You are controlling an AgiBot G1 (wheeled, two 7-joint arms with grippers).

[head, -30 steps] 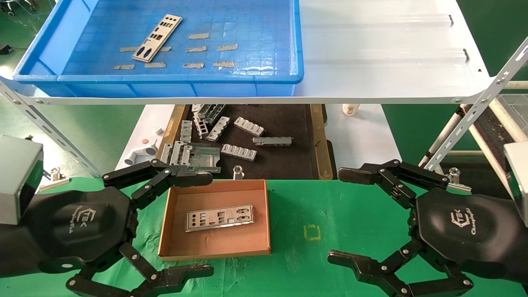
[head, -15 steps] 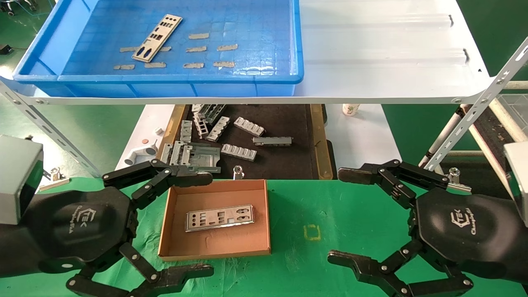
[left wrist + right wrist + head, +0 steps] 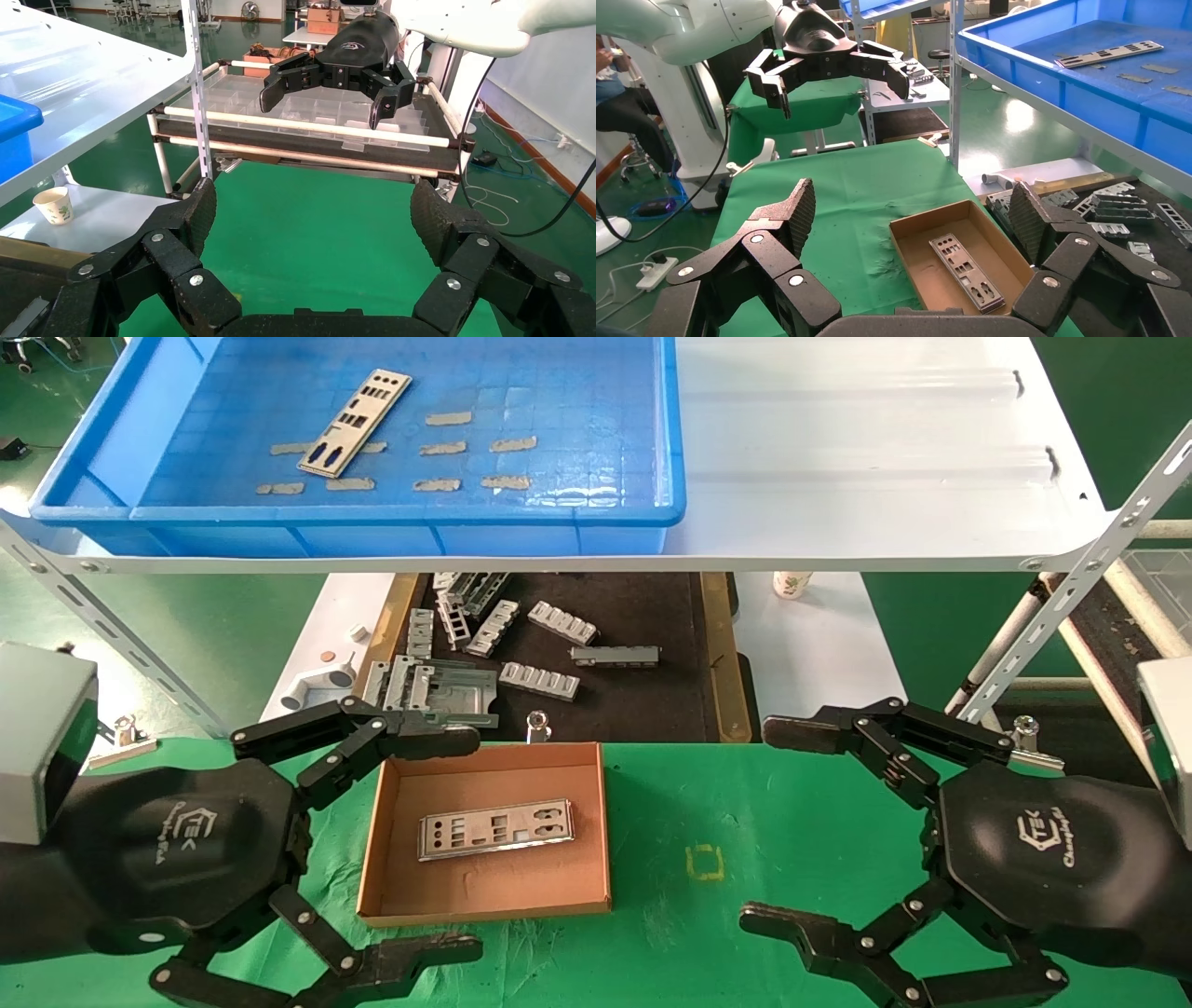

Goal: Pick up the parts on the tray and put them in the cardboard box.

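One silver plate (image 3: 355, 422) lies in the blue tray (image 3: 391, 537) on the white shelf, in the tray's left half; it also shows in the right wrist view (image 3: 1108, 53). A second plate (image 3: 495, 829) lies flat in the cardboard box (image 3: 391, 794) on the green cloth; the right wrist view shows the plate (image 3: 966, 271) in the box (image 3: 916, 263). My left gripper (image 3: 461, 845) is open and empty just left of the box. My right gripper (image 3: 768, 826) is open and empty to the box's right.
Small grey tape scraps (image 3: 463, 446) lie on the tray floor. Below the shelf a dark tray (image 3: 708, 645) holds grey ribbed brackets (image 3: 538, 679). A paper cup (image 3: 792, 584) stands on the lower white surface. Slanted shelf struts (image 3: 1080, 589) stand at both sides.
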